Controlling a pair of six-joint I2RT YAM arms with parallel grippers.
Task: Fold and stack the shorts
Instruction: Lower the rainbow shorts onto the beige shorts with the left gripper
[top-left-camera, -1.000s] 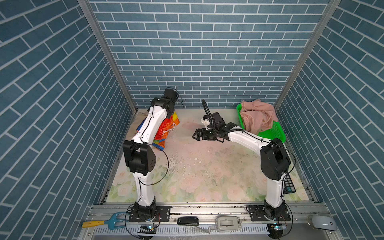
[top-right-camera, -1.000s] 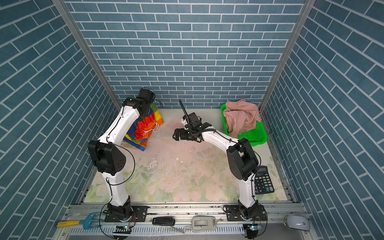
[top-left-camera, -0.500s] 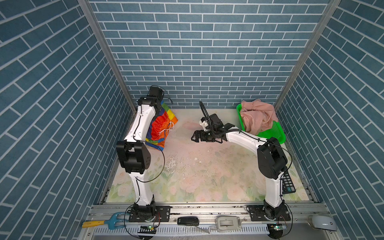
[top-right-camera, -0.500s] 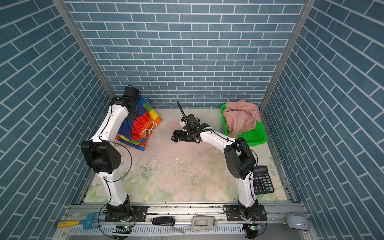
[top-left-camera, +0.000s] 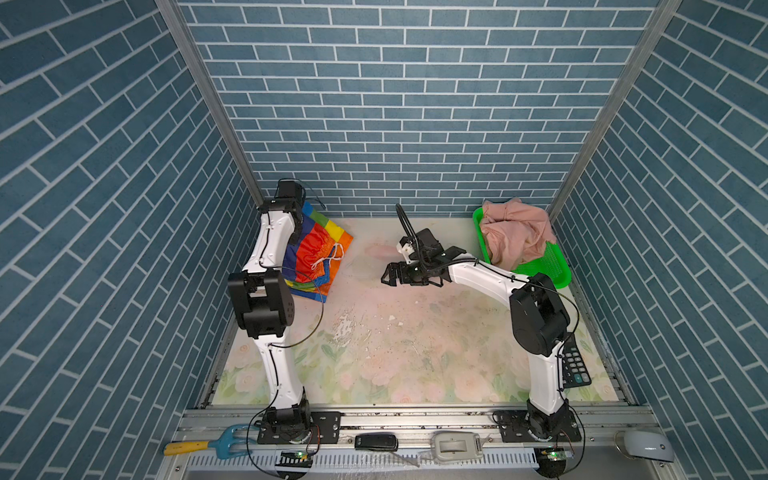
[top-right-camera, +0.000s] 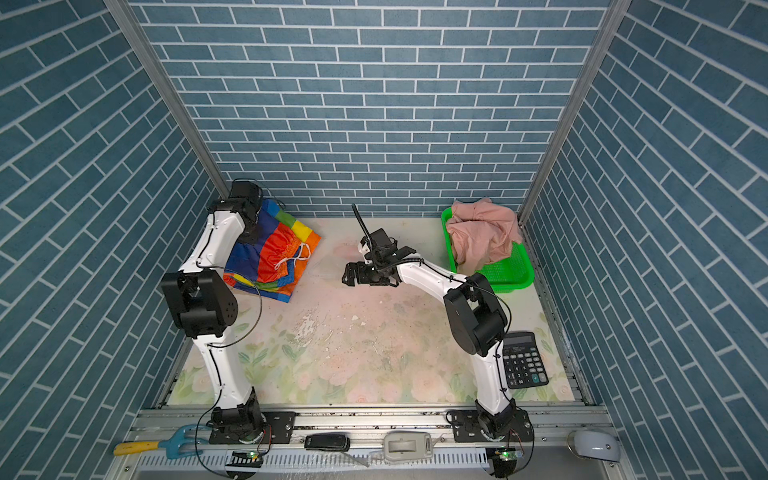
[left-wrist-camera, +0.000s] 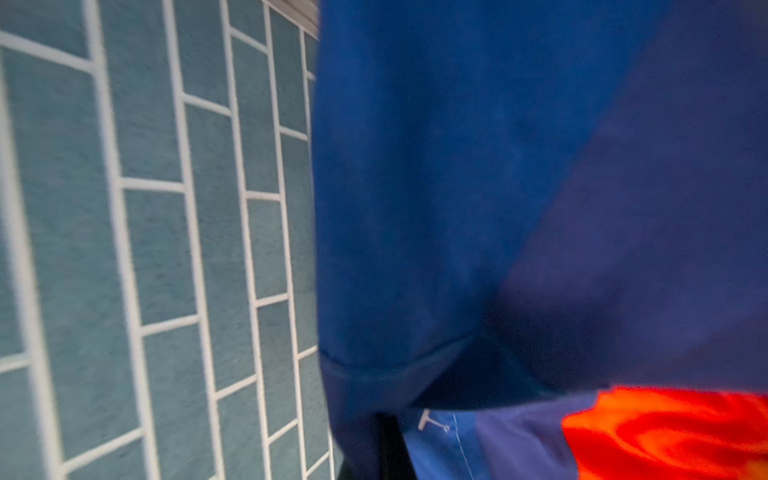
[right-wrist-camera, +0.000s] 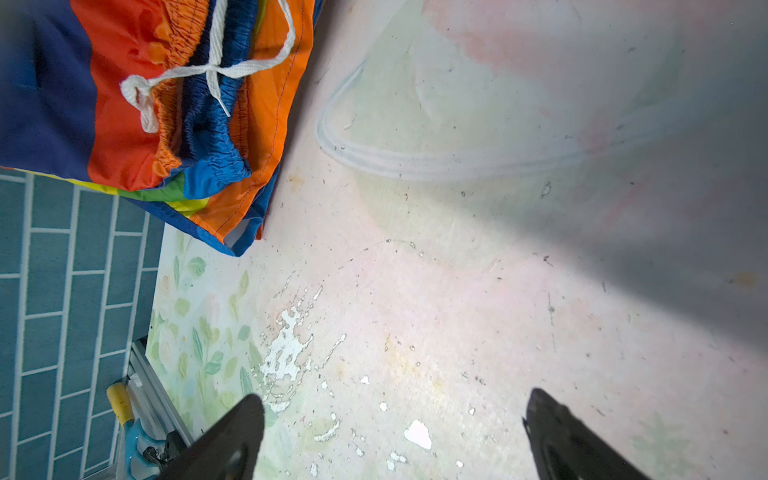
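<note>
Top views: left gripper (top-left-camera: 297, 228) mostly hidden by its own arm, clamped on the rainbow shorts (top-left-camera: 316, 253), which drape below it. Right gripper (top-left-camera: 388, 276) jaws apart, empty. Pink shorts (top-left-camera: 515, 232) sit in the green basket (top-left-camera: 552, 266) behind it.
Left wrist: blue cloth blocks the fingers.
Right wrist: fingers (right-wrist-camera: 232, 436) spread over the table (right-wrist-camera: 457, 311), rainbow shorts ahead.

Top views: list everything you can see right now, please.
rainbow shorts: one, striped, far left
pink shorts: one heap, in the basket
basket: one, green, far right
calculator: one, black, near right
hand fork: one, teal, yellow handle, front rail
remote: one, black, front rail
grey device: one, front rail
mouse-like object: one, white, front right
left tool: one, hidden, shut on rainbow shorts' raised corner
right tool: one, black, open, empty, centre
</note>
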